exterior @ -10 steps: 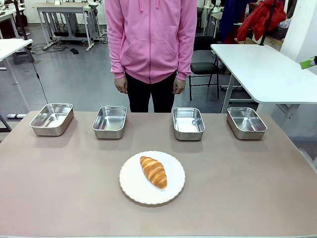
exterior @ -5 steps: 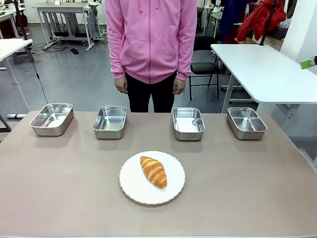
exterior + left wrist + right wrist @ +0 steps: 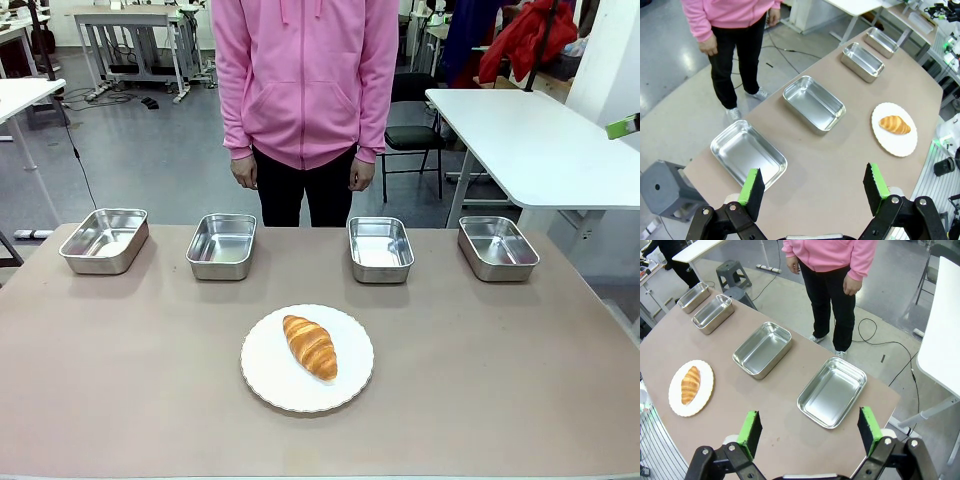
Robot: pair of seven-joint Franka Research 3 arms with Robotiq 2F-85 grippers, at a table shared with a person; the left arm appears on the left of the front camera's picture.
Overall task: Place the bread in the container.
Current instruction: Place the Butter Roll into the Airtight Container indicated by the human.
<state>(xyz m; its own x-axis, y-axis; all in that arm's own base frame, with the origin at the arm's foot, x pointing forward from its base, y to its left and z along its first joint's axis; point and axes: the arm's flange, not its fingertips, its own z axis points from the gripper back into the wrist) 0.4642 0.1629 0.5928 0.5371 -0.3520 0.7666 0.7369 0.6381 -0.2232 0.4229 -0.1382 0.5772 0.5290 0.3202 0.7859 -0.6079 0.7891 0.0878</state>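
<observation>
Both the left hand (image 3: 812,175) and right hand (image 3: 808,417) gape empty. Bread (image 3: 310,346) on the plate (image 3: 265,375) looks soft, flaky; pinch its thick middle gently.

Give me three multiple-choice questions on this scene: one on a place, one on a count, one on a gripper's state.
1. Where is the croissant? A on the floor; B on the white plate; C in a hand.
2. How many steel trays are on the table? A two; B three; C four.
3. How is the left gripper? A open and empty; B shut on the croissant; C shut on a tray.
Answers: B, it lies on the plate; C, four stand in a far row; A, its green pads stand apart with nothing between.
</observation>
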